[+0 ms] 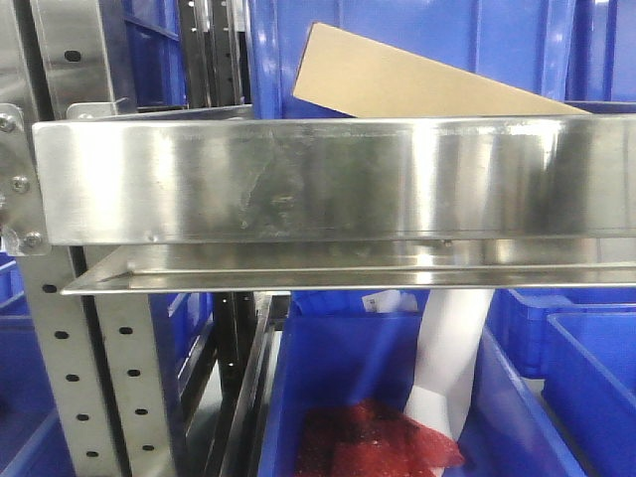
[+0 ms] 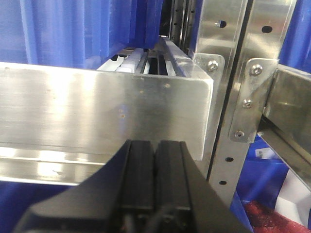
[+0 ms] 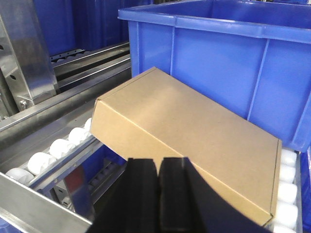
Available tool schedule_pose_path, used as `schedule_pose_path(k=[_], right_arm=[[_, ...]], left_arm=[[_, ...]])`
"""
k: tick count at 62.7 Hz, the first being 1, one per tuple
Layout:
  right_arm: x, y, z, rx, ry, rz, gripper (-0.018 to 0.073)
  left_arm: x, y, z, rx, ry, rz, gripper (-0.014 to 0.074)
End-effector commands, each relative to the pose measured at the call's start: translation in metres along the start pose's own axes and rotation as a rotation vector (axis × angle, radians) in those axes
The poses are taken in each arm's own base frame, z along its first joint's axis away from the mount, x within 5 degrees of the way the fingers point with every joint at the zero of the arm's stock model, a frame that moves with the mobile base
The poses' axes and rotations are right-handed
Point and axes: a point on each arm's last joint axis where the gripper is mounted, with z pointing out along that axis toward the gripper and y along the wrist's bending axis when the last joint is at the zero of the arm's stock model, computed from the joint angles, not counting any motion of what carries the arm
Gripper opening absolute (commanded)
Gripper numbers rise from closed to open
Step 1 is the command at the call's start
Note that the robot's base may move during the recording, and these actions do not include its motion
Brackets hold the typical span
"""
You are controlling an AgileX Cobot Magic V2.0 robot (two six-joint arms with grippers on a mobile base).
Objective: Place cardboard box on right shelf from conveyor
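Note:
The cardboard box [image 1: 417,84] lies tilted on the right shelf [image 1: 298,179], behind its shiny steel front lip. In the right wrist view the box [image 3: 194,131] rests slanted on white rollers, with its raised far edge against a blue bin. My right gripper [image 3: 159,160] is shut just below the box's near edge, with nothing between its fingers. My left gripper [image 2: 155,143] is shut and empty in front of the neighbouring steel lip [image 2: 97,111], left of the perforated upright [image 2: 233,97]. The right shelf's lip [image 2: 294,104] shows beyond that upright. The conveyor is out of view.
A big blue bin [image 3: 218,53] stands behind the box on the shelf's white rollers [image 3: 48,150]. Below the shelf sits another blue bin [image 1: 328,378] holding red material [image 1: 378,437] and a white sheet [image 1: 447,358]. Perforated grey uprights [image 1: 60,348] stand at the left.

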Motion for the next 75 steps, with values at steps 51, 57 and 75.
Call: schedule_pose_path(k=[51, 57, 75], right_arm=[[0.133, -0.041, -0.102, 0.517, -0.242, 0.009, 0.0058], [0.145, -0.04, -0.104, 0.516, -0.273, 0.0, 0.0058], [0.156, -0.041, -0.101, 0.517, -0.248, 0.007, 0.0058]], left_arm=[[-0.01, 0.0, -0.002, -0.002, -0.104, -0.01, -0.0119], [-0.01, 0.0, -0.002, -0.002, -0.104, -0.01, -0.0119], [-0.01, 0.0, -0.002, -0.002, -0.104, -0.01, -0.0119]])
